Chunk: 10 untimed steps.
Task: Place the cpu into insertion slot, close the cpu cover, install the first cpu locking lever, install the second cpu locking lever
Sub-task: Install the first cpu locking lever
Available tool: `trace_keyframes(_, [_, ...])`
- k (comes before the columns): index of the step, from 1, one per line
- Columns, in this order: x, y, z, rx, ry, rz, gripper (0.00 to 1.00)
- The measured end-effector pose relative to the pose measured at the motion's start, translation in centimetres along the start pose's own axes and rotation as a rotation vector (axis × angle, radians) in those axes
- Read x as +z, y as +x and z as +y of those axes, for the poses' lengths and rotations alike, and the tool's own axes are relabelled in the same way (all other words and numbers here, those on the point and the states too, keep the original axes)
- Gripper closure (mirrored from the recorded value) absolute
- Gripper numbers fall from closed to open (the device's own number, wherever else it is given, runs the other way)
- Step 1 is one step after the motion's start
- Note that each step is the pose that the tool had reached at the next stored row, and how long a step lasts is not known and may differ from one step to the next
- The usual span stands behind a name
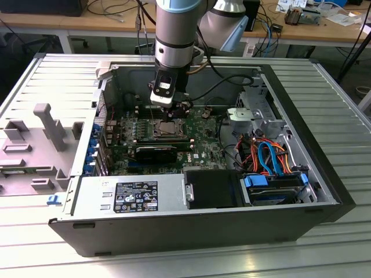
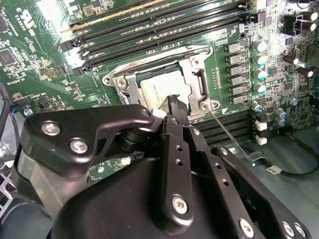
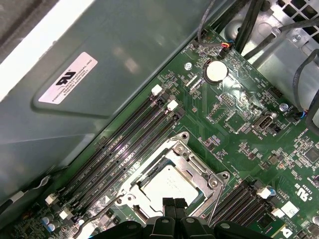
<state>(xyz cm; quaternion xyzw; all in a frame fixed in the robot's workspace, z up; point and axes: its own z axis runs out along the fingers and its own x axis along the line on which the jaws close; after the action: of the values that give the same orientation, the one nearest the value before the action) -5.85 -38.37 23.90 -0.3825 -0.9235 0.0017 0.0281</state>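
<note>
The cpu (image 3: 167, 185) lies flat in the insertion slot (image 3: 130, 188) of the green motherboard (image 3: 239, 124), its silver-grey top showing through the window of the cpu cover (image 3: 199, 172), which is down over it. In the second wrist view the cpu (image 2: 157, 87) sits inside the cover frame (image 2: 195, 74). My gripper (image 3: 174, 204) is shut, its fingertips (image 2: 177, 104) at the cover's edge over the chip. One thin wire lever (image 2: 232, 137) juts out from a socket corner. Another lever (image 2: 149, 54) runs along the far side. In the exterior view my gripper (image 1: 177, 110) hangs just above the socket (image 1: 173, 128).
Long black memory slots (image 3: 129, 144) run beside the socket. The grey case wall (image 3: 99, 74) stands close behind them. Bundled cables (image 1: 269, 156), a drive bay (image 1: 272, 188) and the power supply (image 1: 130, 197) fill the case toward the exterior view's right and front.
</note>
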Motion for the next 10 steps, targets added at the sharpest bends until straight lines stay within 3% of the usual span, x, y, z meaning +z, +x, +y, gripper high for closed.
trace_keyframes(10, [0.00,0.00,0.00,-0.005,0.0002,-0.0001,0.89])
